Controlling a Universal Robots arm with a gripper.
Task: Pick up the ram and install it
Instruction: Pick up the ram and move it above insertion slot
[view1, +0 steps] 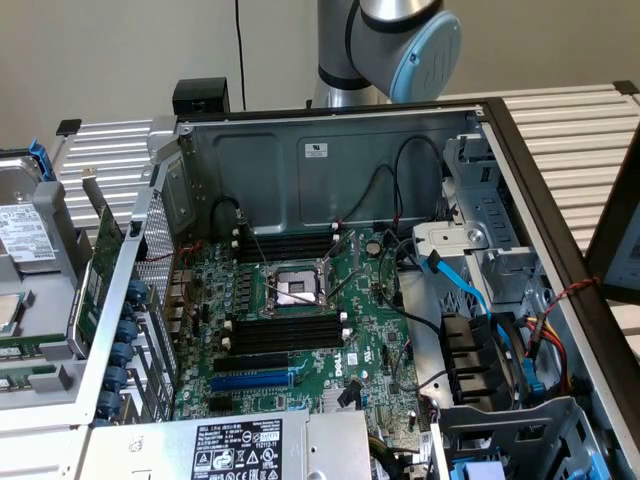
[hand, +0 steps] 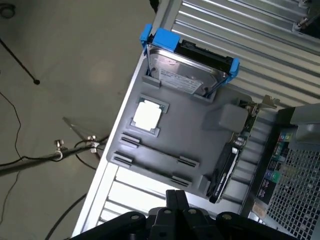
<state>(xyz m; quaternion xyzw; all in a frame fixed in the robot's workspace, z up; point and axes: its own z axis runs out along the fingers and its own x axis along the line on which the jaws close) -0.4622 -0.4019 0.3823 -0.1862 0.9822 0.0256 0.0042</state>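
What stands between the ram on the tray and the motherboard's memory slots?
The computer case's perforated metal wall and the upright green expansion card stand between the thin green ram stick and the long black memory slots. Nothing visible lies on the slots.

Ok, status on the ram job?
Gripper shut, holding nothing, near gray tray. Ram on edge in tray. Memory slots bare.

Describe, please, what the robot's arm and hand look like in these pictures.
The arm is built of smooth, silver-grey metal tubes, with a round, light-blue joint cap on one side. The hand is matt black, with two slim, flat fingers and rounded black housings at their base.
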